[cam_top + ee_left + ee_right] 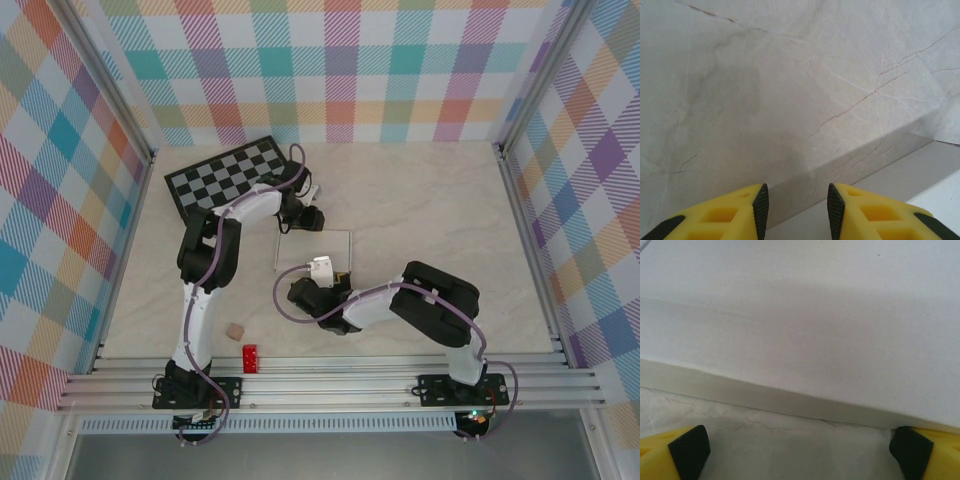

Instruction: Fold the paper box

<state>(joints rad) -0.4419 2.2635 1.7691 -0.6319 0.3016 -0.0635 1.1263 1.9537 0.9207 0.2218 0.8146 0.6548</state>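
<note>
Two robot arms over a pale marble-look table (420,200), seen from above, plaid walls all round. At the table's middle, the paper box (318,248): plain white, lying flat, between the two grippers. Left gripper (305,220) at the middle of the box's far edge, just beside a black-and-grey checkerboard (225,178) lying at the far left of the table. Right gripper (325,270) at the box's near edge, pointing away from the bases. Near the front rail, well apart from the box, a small tan block (234,329) and a small red block (250,357), close to each other.

From the left wrist: left gripper (797,200) with yellow fingers (725,215) and black pads, jaws only narrowly apart, nothing gripped between them; veined tabletop ahead, a white patch of the paper box (940,205) at the lower right corner.

From the right wrist: right gripper (800,445) spread wide, black pads (689,447) at the two bottom corners, nothing between them; close ahead, the paper box (805,330) as a broad white face with its low near edge resting on the table.
</note>
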